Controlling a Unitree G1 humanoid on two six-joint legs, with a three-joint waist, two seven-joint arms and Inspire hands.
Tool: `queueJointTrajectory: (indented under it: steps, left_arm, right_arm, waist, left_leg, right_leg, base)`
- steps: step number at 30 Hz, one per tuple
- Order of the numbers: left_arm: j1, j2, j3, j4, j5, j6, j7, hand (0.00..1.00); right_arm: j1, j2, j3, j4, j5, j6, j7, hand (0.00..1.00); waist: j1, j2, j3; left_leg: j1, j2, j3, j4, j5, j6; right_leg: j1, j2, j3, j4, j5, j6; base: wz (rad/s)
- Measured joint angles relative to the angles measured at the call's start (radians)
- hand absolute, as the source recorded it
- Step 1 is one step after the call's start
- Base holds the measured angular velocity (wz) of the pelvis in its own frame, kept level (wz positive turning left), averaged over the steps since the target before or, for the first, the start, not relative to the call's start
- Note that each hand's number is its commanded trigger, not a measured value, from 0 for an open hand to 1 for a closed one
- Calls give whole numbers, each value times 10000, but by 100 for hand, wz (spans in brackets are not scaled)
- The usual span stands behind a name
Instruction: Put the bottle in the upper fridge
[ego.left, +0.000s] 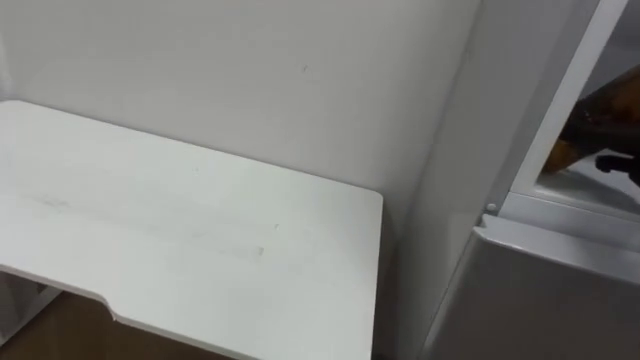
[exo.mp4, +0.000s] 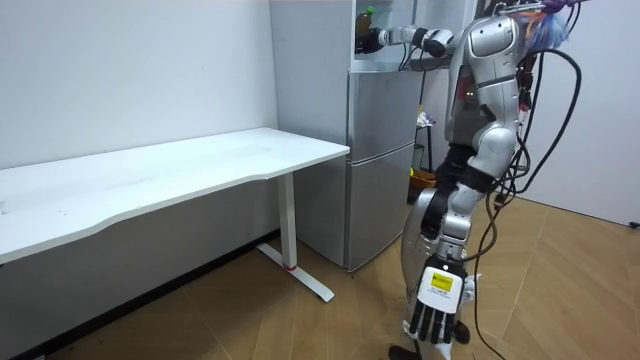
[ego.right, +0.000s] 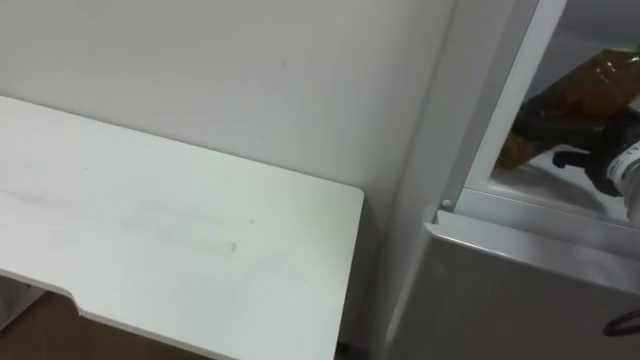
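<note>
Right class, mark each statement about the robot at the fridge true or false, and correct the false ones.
1. The brown bottle is inside the fridge's upper compartment. True.
2. The right robot hand has its fingers curled round the bottle. True.
3. The left robot hand rests on the white table. False: it hangs by the robot's side, fingers straight.
4. The lower fridge door is open. False: it is shut.
5. In the room view, the table stands on the right of the fridge. False: it stands on the fridge's left.
</note>
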Motion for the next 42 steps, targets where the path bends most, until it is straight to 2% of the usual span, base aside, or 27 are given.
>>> queueJointTrajectory:
  steps: [3, 11, 18, 34, 36, 39, 42]
  left_arm:
    - [1, 17, 3, 0, 7, 67, -41, 0]
    - [30, 13, 0, 5, -5, 120, -74, 0]
    - [29, 16, -10, 34, -14, 109, -75, 0]
    - [20, 12, -70, 17, -6, 122, -82, 0]
    - [27, 19, -123, 17, -13, 140, -95, 0]
    - [80, 43, -114, 13, -13, 181, -217, 0]
    - [204, 57, -122, -11, -19, 230, -280, 0]
  right_arm:
    - [-1, 1, 0, 103, -101, 1, 133, 0]
    - [-2, 2, 84, 700, -127, 3, 191, 0]
    - [-2, 0, 119, 739, -74, -12, 144, 0]
    - [-1, -6, 197, 739, -80, -48, 141, 0]
    - [0, -6, 200, 820, 8, -121, 233, 0]
    - [-1, -18, 172, 1014, 159, -187, 575, 0]
    - [3, -100, 178, 1371, 945, -220, 825, 0]
  waist:
    - [-20, 12, 7]
    - [247, 35, -2]
    - [213, 101, 34]
    - [221, 268, 28]
    - [217, 322, 54]
    - [177, 385, 9]
    - [106, 482, 16]
  left_leg:
    - [-84, -17, -182, 14, -2, -14]
    - [-84, -15, -201, 25, 26, -42]
    - [-71, -19, -307, -1, 23, -45]
    - [-135, -33, -457, 165, 39, -67]
    - [-135, -36, -472, 169, 39, -67]
    - [-132, -45, -559, 180, 45, -75]
    - [-70, -55, -685, 186, 52, -89]
  right_leg:
    - [-5, -1, -127, 0, 0, 0]
    - [5, 6, -201, 1, -1, -1]
    - [121, 5, -444, -10, -1, 0]
    - [174, 19, -560, -9, -1, -1]
    - [232, 19, -583, -16, 0, -2]
    - [294, 19, -649, -17, 0, -2]
    - [434, 33, -794, -35, 0, -2]
  base:
    - [9]
    - [2]
    - [4]
    - [1]
    - [0]
    - [7]
    - [13]
